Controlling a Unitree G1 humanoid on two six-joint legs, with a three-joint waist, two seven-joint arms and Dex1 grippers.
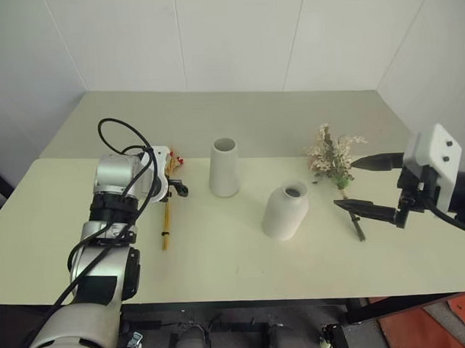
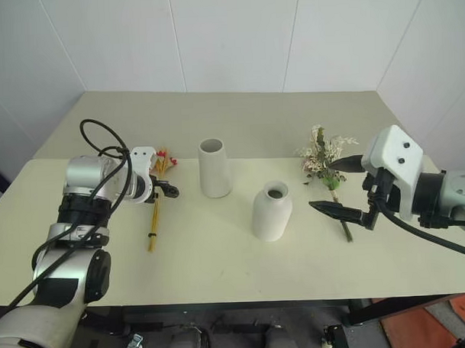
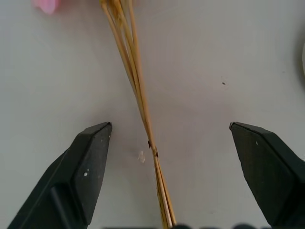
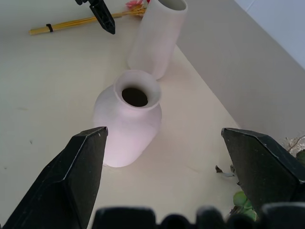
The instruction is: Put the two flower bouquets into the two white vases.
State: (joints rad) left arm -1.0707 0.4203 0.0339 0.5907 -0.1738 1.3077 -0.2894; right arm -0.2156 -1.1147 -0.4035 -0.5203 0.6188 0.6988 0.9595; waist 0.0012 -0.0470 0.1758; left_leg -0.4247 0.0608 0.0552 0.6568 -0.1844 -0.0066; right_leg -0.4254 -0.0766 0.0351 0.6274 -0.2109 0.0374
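Left wrist view puts our left gripper (image 3: 169, 143) just above the table (image 1: 220, 258), its two black fingers (image 3: 88, 164) spread wide on either side of the slim bouquet of yellow stalks (image 3: 138, 95), which runs between them untouched. From the head camera, that bouquet (image 1: 167, 218) lies flat left of the table's middle, its small red flowers (image 1: 175, 158) pointing toward the far edge.

We see the tall tapered vase (image 1: 224, 167) standing upright near the middle of the table, and the shorter bottle-shaped vase (image 1: 285, 211) upright just to its right and closer to the near edge. Both stand with their mouths open, with nothing in them that we can see.

The bushier bouquet (image 1: 333, 159), with cream sprigs and green leaves, lies toward the right edge, its stem (image 1: 356, 225) pointing to the near edge. Our right gripper (image 1: 368, 186) hovers beside it, jaws wide apart and gripping nothing; one finger reaches over the stem. In the right wrist view its fingers (image 4: 81, 176) frame the bottle-shaped vase.
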